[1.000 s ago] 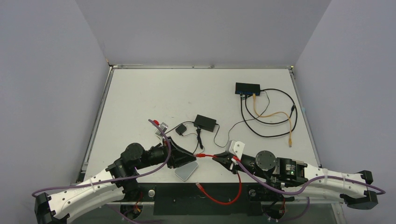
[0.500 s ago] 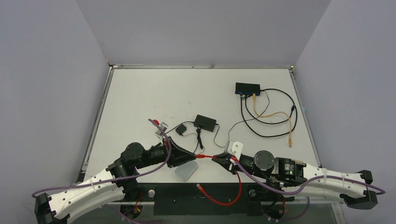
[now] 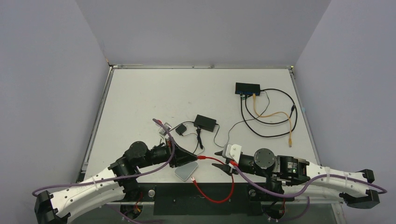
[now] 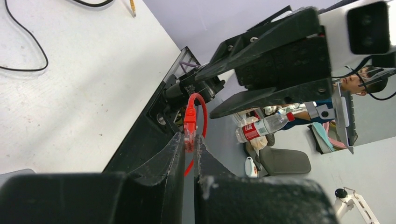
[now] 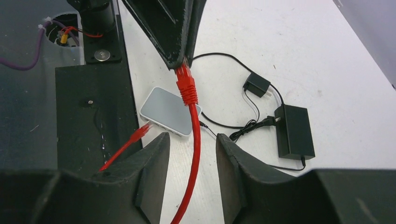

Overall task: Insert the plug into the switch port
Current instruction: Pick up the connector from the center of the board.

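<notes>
Left gripper (image 3: 195, 156): was seen pressed together on the red plug (image 4: 189, 127), low centre of the top view, the plug's cable end showing past the fingertips.
Right gripper (image 5: 191, 140): was seen spread, one finger either side of the red cable (image 5: 193, 158), a gap on both sides; nothing was pinched.
Plug: was held in the left gripper, near the grey pad (image 3: 186, 171).
Switch port (image 3: 247, 94): was found in the row on the blue-trimmed face of the black switch (image 3: 247, 87), upper right of the top view, well apart from the plug.
Orange cable (image 3: 280, 113): was seen running to that same face.
Red cable: was looped past the near edge of the table (image 3: 163, 93).
Adapter brick (image 3: 205, 122): was seen mid-table.
</notes>
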